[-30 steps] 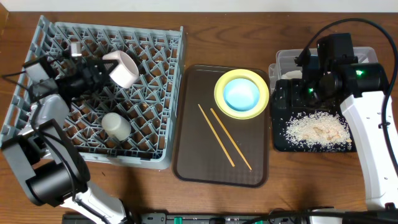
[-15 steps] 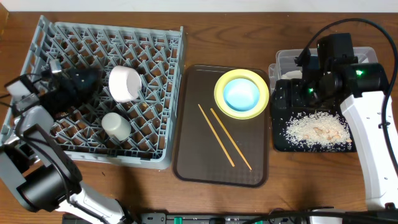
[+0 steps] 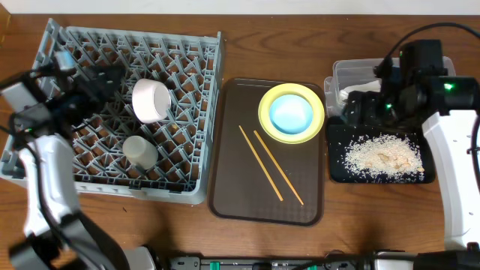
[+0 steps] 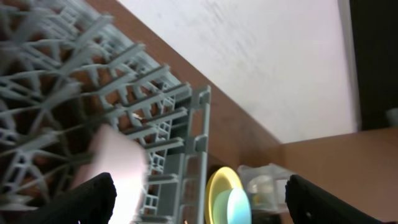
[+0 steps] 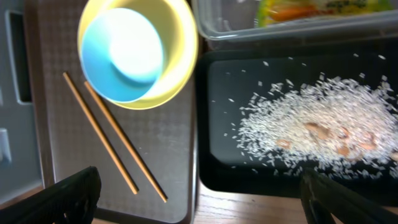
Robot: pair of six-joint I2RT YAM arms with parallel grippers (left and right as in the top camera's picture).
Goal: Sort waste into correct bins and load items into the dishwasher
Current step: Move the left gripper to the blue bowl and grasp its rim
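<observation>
The grey dish rack holds a white bowl on its side and a white cup. My left gripper is open and empty just left of the bowl; its wrist view shows the blurred bowl. A blue bowl sits on the yellow plate, with two chopsticks beside them. My right gripper is open and empty over the black tray holding rice scraps. The wrapper lies in the clear tub.
The plate, blue bowl and chopsticks lie on a brown serving tray between the rack and the bins. The black tray and the clear tub stand edge to edge at the right. The right wrist view shows bare wooden table in front of the black tray.
My left gripper has let go of the white bowl, which settled on its side in the rack, and has drawn back to the left. My right arm has shifted slightly right.
</observation>
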